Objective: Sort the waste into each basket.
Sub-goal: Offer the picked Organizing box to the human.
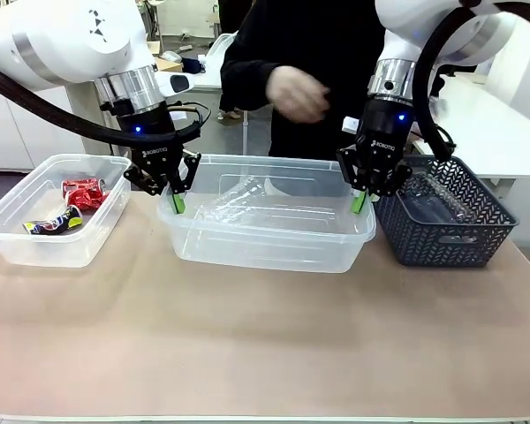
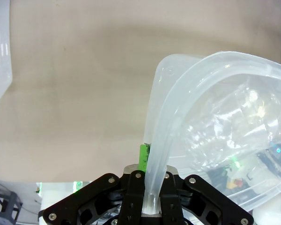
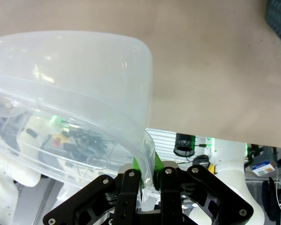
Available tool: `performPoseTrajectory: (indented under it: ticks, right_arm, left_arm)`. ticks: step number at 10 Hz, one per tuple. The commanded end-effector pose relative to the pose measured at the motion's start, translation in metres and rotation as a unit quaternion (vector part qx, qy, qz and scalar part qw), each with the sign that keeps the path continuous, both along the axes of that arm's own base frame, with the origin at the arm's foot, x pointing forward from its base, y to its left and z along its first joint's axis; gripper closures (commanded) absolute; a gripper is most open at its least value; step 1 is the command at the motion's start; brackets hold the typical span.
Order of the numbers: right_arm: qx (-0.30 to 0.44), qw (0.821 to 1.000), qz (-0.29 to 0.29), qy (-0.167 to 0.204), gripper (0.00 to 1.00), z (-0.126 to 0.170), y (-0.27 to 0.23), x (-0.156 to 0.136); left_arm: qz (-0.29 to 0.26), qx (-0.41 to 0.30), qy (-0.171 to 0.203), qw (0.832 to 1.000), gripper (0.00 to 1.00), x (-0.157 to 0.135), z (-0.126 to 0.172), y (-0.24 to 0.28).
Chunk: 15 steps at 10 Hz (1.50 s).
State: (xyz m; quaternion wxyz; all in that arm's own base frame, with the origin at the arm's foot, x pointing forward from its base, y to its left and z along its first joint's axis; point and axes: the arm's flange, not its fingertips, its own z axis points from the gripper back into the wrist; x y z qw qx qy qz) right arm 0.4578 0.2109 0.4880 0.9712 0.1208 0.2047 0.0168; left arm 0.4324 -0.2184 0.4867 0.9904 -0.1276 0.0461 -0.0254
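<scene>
One clear basket stands on the table, and another is held up above it. The left basket (image 1: 44, 249) holds a red can (image 1: 84, 192) and a dark-blue-and-yellow can (image 1: 53, 223). The middle basket (image 1: 265, 246) holds crumpled clear plastic bottles (image 1: 234, 199). My left gripper (image 1: 177, 201) is shut on that basket's left rim, and my right gripper (image 1: 360, 201) is shut on its right rim. In the left wrist view the rim (image 2: 159, 140) runs up from between the gripper's (image 2: 147, 171) fingers, with the bottles (image 2: 234, 126) seen through the wall. In the right wrist view the basket wall (image 3: 84, 61) rises from the shut gripper (image 3: 147, 166).
A dark grey lattice basket (image 1: 446, 216) stands right beside the middle basket, close to my right gripper. A person in black stands at the far side with one hand (image 1: 296, 93) raised above the middle basket. The table's near half (image 1: 265, 344) is bare.
</scene>
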Motion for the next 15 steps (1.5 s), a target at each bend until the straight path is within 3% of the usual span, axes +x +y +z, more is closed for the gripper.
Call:
performPoseTrajectory:
  ticks: [1, 15]
  right_arm:
    - [0.000, 1.000, 0.003, -0.002, 0.94, 0.0038, 0.0007, -0.0045]
    - [0.000, 1.000, 0.003, -0.002, 0.94, 0.0038, 0.0007, -0.0045]
  left_arm:
    - [0.006, -0.003, -0.005, 1.000, 0.97, 0.0032, 0.0017, 0.0038]
    - [0.006, -0.003, -0.005, 1.000, 0.97, 0.0032, 0.0017, 0.0038]
